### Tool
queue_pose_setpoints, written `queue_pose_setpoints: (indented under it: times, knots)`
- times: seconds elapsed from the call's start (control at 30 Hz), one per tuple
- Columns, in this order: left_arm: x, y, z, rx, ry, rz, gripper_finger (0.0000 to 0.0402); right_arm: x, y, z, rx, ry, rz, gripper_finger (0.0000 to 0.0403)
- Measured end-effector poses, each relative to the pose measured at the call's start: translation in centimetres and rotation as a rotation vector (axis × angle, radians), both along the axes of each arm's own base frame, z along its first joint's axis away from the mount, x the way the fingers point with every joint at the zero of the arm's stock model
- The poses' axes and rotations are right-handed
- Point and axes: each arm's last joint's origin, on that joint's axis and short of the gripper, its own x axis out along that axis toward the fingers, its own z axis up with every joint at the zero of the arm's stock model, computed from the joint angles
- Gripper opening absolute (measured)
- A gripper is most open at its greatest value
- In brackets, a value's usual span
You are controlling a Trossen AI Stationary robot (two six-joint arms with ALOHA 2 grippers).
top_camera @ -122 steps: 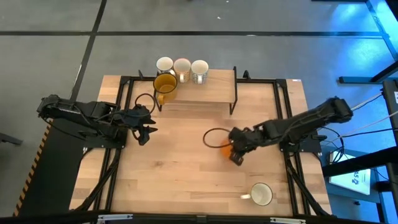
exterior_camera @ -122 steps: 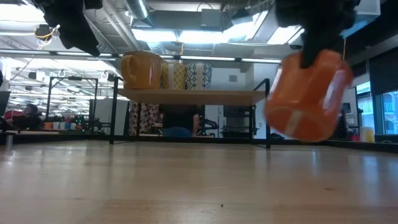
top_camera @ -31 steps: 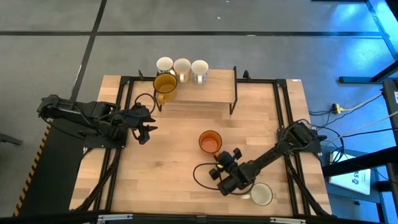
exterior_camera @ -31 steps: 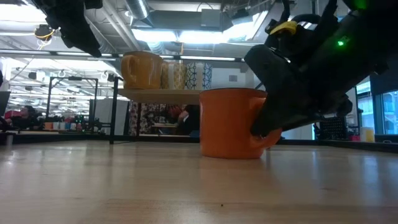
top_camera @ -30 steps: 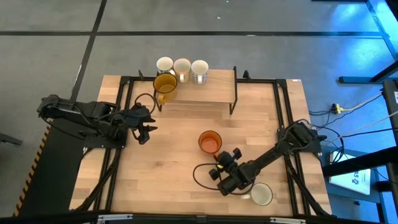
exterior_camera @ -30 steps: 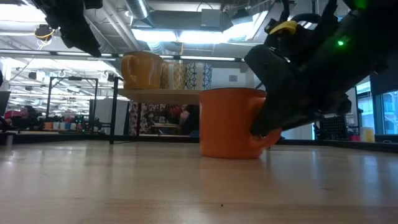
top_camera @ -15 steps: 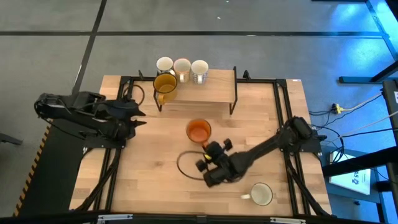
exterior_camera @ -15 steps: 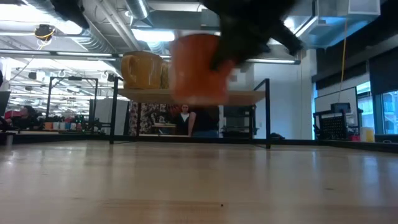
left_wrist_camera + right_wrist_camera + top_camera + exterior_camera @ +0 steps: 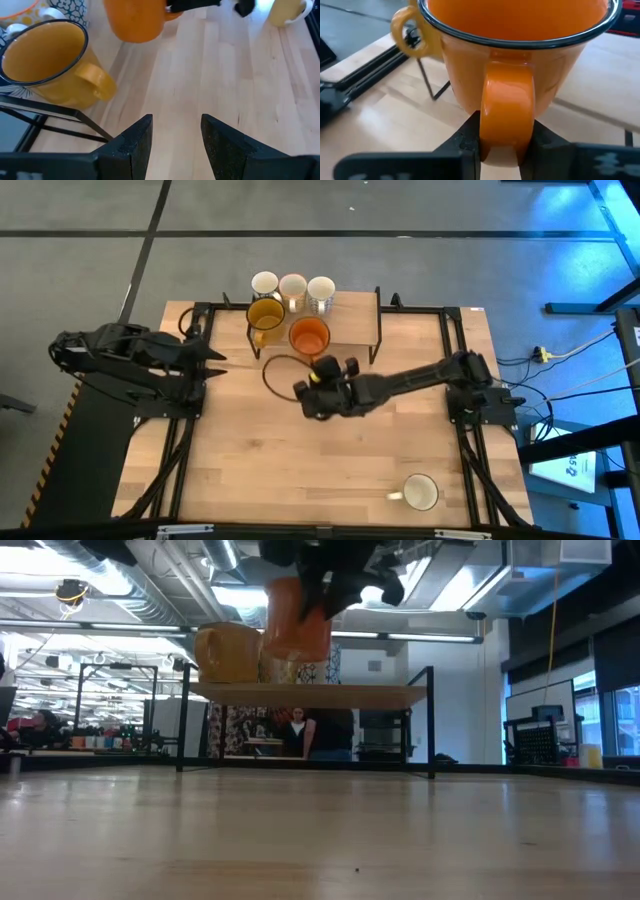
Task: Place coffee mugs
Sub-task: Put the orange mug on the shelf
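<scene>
High view: the right gripper (image 9: 322, 372) now reaches across the table to the front edge of the shelf (image 9: 350, 330), carrying the orange mug (image 9: 309, 336). Half a second ago the mug was over mid-table; a second ago it stood on the table top. It now sits over the shelf, just beside the amber mug (image 9: 265, 315). Three white mugs (image 9: 292, 288) stand in a row behind, along the shelf's far edge. A fourth white mug (image 9: 420, 492) waits near the table's front right corner. The left gripper (image 9: 203, 356) has drawn back toward the table's left edge, clear of the shelf.

Low view: orange mug (image 9: 297, 618) hangs above the shelf board (image 9: 310, 692), not yet resting on it, with a clear gap underneath. Half a second ago it was lower, level with the board. Amber mug (image 9: 228, 653) stands on the board beside it.

Left wrist view: the left fingers (image 9: 132, 142) stand apart, holding nothing. Amber mug (image 9: 47, 62) is close ahead and the orange mug (image 9: 134, 20) beyond it.

Right wrist view: the right fingers (image 9: 470, 135) are clamped on the orange mug's handle (image 9: 506, 110), with the mug upright and its mouth up.

Judgement: the lift is done; what remains for this mug is carrying it further back over the shelf, lowering onto the shelf beside the amber one and letting go. The front white mug still remains to be placed. Risk: knocking the amber mug on the way down.
</scene>
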Motion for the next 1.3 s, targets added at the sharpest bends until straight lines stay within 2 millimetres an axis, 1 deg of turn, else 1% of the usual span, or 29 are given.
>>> queue_pose_setpoints:
  times: [0.17, 0.4, 0.7, 1.3]
  knots:
    - [-0.3, 0.0, 0.1, -0.001, -0.012, 0.0, 0.0163, 0.9, -2.6, 0.1, 0.021, 0.005, 0.009, 0.0063]
    - [-0.2, 0.0, 0.1, -0.001, -0.011, 0.0, 0.0163, 1.7, -5.0, -0.7, 0.058, -0.003, -0.007, 0.0063]
    - [-0.2, 0.1, 0.1, 0.008, -0.021, 0.013, 0.0163, 2.4, -6.5, -1.4, 0.081, 0.003, 0.0, 0.0063]
    - [-0.2, 0.1, 0.1, 0.01, -0.022, 0.017, 0.0163, 2.4, -8.7, -1.4, 0.081, 0.016, -0.02, 0.0063]
